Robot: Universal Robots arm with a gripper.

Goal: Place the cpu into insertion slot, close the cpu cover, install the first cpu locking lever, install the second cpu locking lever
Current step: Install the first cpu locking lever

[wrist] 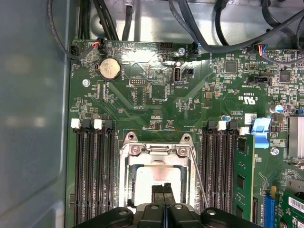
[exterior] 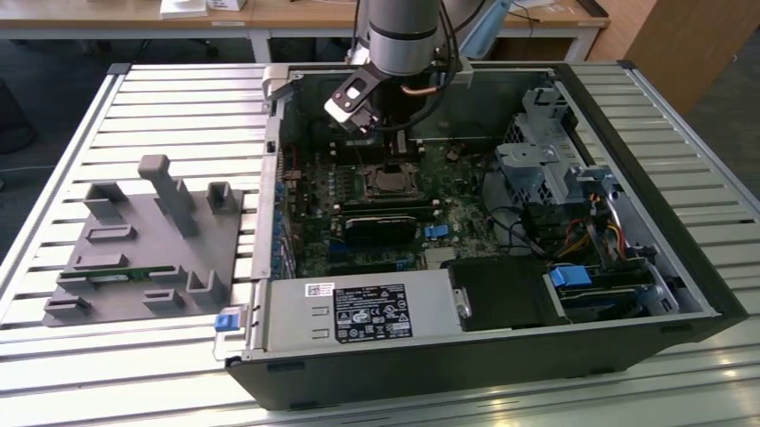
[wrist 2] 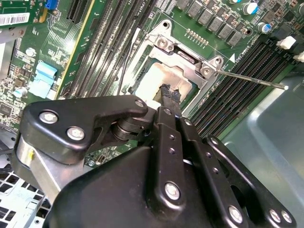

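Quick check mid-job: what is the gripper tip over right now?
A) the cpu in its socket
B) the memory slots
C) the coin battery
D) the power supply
A: in the first wrist view the gripper tip sits over the pale cpu, which is framed by the cpu cover.

Shiny bare-metal cpu cover (wrist: 156,151), pale metallic cpu (wrist: 148,176), matt black end effector (wrist: 164,189), glossy green motherboard (wrist: 142,97).
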